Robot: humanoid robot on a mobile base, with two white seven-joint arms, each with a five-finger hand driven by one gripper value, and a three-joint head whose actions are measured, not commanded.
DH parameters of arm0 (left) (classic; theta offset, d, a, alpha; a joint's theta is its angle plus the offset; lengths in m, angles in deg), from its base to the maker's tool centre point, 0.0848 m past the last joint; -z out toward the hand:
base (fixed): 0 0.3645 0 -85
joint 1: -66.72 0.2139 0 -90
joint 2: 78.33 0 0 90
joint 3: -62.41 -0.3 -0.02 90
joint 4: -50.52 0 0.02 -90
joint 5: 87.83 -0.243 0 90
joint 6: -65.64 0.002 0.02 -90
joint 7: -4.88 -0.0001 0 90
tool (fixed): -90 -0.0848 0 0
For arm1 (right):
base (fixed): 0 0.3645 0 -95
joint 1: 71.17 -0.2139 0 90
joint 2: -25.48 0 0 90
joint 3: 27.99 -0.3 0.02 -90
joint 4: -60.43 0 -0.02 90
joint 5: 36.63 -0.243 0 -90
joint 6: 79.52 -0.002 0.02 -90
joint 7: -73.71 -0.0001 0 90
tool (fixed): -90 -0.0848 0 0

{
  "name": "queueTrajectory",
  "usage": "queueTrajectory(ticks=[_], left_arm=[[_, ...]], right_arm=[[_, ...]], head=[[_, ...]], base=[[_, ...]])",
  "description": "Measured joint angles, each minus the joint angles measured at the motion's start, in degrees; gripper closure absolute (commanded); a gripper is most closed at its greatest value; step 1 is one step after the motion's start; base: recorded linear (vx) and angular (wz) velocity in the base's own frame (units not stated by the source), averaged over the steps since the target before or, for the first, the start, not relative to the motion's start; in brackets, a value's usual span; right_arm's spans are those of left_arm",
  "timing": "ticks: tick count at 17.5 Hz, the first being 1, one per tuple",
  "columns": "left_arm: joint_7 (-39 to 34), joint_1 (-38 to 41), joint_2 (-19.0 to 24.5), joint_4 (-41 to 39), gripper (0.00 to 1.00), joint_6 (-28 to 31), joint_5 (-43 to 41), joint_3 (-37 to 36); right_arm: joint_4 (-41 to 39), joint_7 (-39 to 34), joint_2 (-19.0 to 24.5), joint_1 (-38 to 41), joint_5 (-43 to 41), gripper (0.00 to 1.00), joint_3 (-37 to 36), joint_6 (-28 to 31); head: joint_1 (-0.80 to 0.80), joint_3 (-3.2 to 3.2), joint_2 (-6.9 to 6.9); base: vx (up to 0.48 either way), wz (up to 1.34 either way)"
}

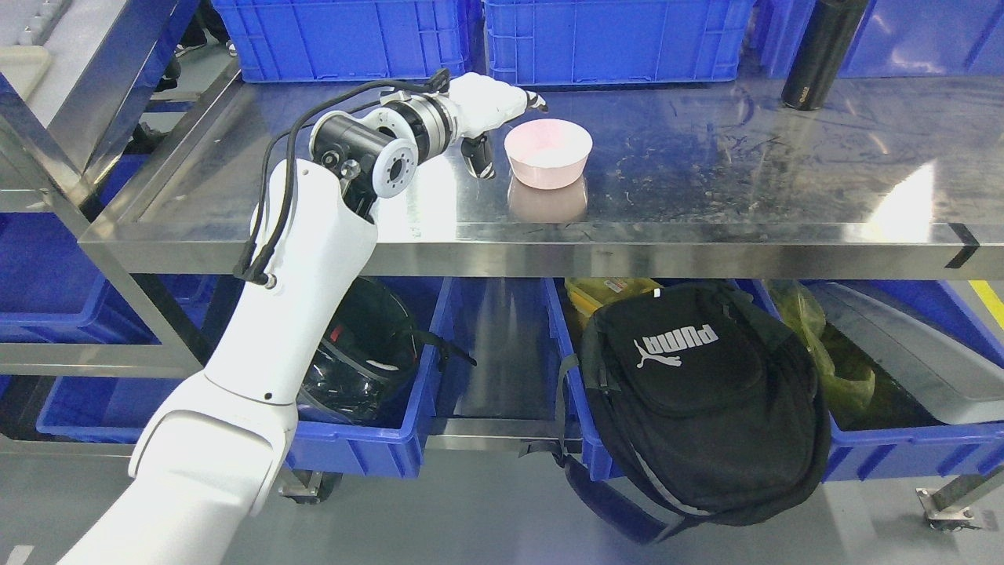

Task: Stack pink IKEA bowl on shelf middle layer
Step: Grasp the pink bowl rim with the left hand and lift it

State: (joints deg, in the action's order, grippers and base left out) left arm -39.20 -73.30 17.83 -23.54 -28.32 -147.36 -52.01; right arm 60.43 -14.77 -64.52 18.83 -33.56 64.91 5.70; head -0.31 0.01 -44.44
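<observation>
Stainless steel fills most of what I see from the head camera: a metal shelf point(706, 180) whose middle layer is scratched and shiny enough to mirror whatever sits on it. Along its back edge stand blue plastic crates point(612, 39), and a black bottle point(820, 55) stands upright at the far right of that layer, well apart from everything else.

Near the middle of the layer sits the pink bowl point(547, 153), upright, mouth up, resting on the steel with its own reflection just below it. It looks like a single bowl; I cannot tell whether another is nested inside.

Coming in from the lower left, the white left arm reaches up over the shelf's front lip. Its left hand point(490, 110) is just beside the bowl's left rim. One dark-tipped finger point(478, 157) points down toward the steel left of the bowl, another reaches past the far rim. Those fingers look spread and grip nothing, though whether one brushes the rim is unclear.

Below, on the bottom layer, more blue bins hold a dark helmet point(361, 353), and a black backpack point(698, 400) hangs over a bin's front.
</observation>
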Motion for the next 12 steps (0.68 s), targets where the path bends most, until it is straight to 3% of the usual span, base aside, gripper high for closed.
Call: queueTrajectory(ticks=[9,12], left_arm=[[-2.83,-4.96,-3.7,14.11,0.24,-2.03,0.18,-1.77],[-5.73,-5.55,-4.43,18.16,0.31,-3.77,0.28,-2.61]], right_arm=[[0.0,0.0,0.0,0.0,0.0,0.0,0.0,0.0],[0.0,0.0,0.0,0.0,0.0,0.0,0.0,0.0]], head=[[0.0,0.0,0.0],[0.0,0.0,0.0]], base=[[0.0,0.0],[0.0,0.0]])
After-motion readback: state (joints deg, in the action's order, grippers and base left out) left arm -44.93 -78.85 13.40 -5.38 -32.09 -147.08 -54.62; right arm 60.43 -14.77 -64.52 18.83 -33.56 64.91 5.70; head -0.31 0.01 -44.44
